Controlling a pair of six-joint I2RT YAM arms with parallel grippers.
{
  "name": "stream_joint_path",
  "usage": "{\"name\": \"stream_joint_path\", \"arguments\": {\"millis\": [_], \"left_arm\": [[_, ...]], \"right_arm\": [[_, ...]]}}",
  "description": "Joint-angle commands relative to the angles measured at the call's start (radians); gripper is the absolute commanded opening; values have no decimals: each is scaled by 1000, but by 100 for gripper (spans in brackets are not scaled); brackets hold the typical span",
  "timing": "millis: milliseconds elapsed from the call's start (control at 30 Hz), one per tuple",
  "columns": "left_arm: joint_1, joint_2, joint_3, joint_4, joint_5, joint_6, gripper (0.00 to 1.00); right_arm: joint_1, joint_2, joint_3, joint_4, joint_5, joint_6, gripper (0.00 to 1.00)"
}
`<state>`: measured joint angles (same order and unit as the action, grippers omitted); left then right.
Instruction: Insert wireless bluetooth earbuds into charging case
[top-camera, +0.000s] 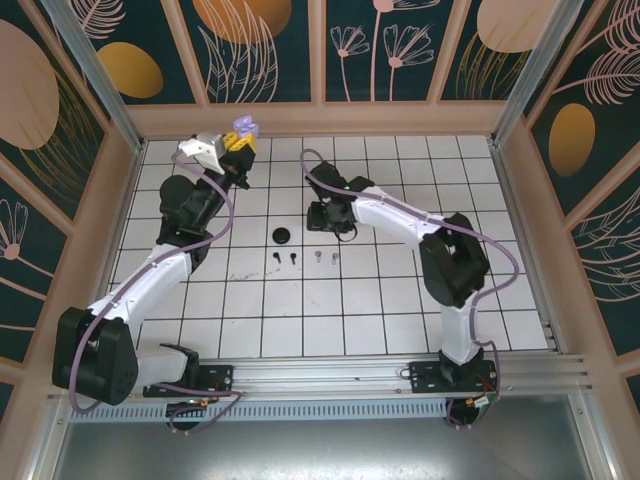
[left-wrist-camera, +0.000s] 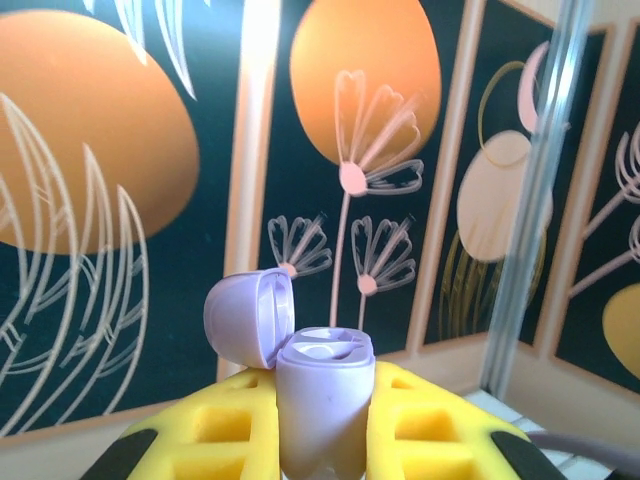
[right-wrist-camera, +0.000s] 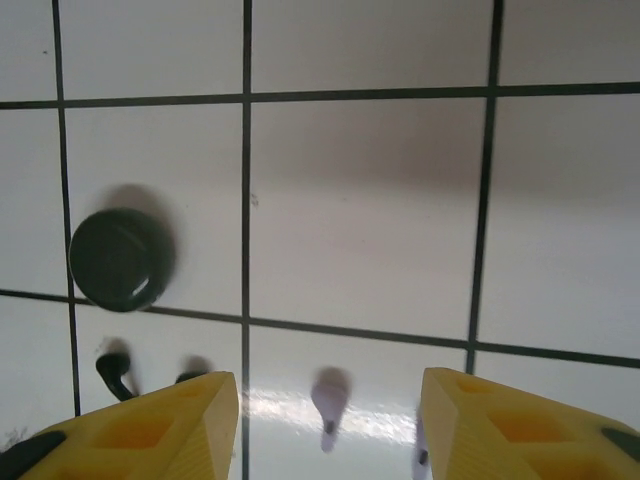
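One open lilac case (left-wrist-camera: 322, 400) in L claw (left-wrist-camera: 325, 440); R claw (right-wrist-camera: 330, 425) spread near earbuds (right-wrist-camera: 327, 400).

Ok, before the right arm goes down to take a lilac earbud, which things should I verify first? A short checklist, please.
1. Lid of the lilac case open: ok, it is flipped back.
2. Left pincer holds the case upright: ok.
3. Right pincer open: ok.
4. Lilac earbud lined up with the gap between the fingers: ok, it lies on the tile below.
5. Second lilac earbud clear of the descending fingers: cannot tell, one finger partly hides it in the right wrist view.
6. Case sockets empty: cannot tell.
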<state>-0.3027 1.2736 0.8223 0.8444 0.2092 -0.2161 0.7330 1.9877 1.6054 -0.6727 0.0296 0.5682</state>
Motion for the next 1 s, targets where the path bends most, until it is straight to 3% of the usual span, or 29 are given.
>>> {"name": "stream_joint_path", "arguments": {"millis": [0, 67, 167, 667, 967], "left_arm": [[1, -38, -74, 186, -118, -42, 0], [1, -58, -119, 248, -184, -62, 0], [1, -84, -120, 212, -241, -60, 0], [2, -66, -61, 107, -113, -88, 0], [1, -49, -72, 119, -103, -104, 0]], "right_arm": [[33, 71, 89, -140, 39, 57, 51], [47, 105, 120, -167, 54, 66, 50], [59, 145, 151, -194, 59, 80, 48], [103, 219, 144, -203, 96, 112, 43], [105, 244, 128, -192, 90, 116, 40]]}}
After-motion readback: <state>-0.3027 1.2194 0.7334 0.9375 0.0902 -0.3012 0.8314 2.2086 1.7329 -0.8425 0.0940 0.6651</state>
